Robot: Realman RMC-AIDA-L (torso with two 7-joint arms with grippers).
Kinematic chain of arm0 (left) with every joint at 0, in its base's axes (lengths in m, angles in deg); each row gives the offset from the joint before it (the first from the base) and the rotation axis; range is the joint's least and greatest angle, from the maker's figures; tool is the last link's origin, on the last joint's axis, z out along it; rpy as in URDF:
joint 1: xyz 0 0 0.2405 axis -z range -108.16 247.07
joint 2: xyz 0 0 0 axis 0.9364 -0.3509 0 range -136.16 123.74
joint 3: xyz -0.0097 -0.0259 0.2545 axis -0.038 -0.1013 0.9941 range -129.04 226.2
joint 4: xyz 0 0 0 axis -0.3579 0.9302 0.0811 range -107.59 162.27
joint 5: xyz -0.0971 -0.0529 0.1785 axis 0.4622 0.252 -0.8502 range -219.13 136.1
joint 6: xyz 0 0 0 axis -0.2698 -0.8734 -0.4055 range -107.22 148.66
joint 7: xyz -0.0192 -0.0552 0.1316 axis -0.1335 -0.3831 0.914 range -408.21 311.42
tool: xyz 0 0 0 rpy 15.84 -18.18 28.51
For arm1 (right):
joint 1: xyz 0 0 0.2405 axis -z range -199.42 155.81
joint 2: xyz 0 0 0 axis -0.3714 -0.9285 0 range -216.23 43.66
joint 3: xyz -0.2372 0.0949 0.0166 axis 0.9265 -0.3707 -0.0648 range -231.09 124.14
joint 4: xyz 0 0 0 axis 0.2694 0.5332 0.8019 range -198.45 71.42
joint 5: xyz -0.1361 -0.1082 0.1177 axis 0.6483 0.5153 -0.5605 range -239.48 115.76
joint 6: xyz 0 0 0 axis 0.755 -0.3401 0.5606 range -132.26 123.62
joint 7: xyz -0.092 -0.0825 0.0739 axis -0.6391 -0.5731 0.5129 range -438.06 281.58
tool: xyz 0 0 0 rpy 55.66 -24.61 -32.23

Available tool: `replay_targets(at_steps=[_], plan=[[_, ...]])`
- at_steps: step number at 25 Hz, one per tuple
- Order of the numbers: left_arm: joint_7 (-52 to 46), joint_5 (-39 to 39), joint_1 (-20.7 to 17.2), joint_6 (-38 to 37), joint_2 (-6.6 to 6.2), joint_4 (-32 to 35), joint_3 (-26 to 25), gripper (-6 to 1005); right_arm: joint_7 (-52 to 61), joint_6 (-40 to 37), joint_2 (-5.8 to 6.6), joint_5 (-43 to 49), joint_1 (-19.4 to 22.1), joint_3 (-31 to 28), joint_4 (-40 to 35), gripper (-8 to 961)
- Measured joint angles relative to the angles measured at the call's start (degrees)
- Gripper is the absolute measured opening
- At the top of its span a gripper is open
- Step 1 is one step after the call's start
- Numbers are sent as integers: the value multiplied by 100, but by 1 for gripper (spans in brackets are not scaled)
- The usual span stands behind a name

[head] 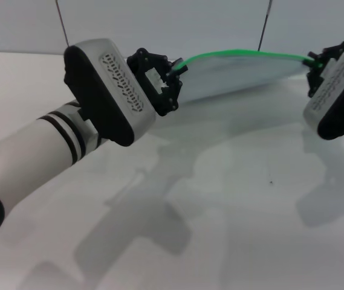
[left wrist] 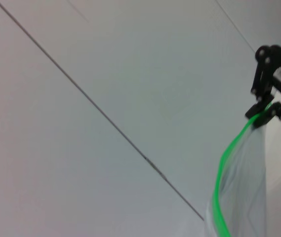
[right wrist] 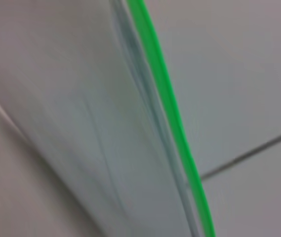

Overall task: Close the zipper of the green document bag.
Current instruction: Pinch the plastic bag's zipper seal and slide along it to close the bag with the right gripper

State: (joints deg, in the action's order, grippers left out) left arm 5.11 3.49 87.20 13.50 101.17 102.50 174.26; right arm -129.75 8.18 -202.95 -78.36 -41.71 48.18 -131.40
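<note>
Green document bag — aloft, zipper uppermost

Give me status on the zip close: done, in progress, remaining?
Done: green document bag is lifted off the table, held between left gripper and right gripper, each at one end of the zipper. In hand: holding that edge, still bowed. Left: the slider isn't discernible, so closure is unconfirmed.

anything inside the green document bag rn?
Nothing visible through the translucent green document bag, held up between left gripper and right gripper at the zipper ends. Wrist views show only plastic folds; thin sheets can't be excluded.
</note>
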Motion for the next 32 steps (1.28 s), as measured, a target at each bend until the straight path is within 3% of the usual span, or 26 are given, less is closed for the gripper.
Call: replay_targets(at_steps=[7,32], plan=[[-13,0,-143,-16,-63,107,-72,96,-5,-3,3,9,-13,-354,74,67],[-38,0,-174,-17,-31,36,-133,100,-2,-12,3,338,-86,-600,369,67]])
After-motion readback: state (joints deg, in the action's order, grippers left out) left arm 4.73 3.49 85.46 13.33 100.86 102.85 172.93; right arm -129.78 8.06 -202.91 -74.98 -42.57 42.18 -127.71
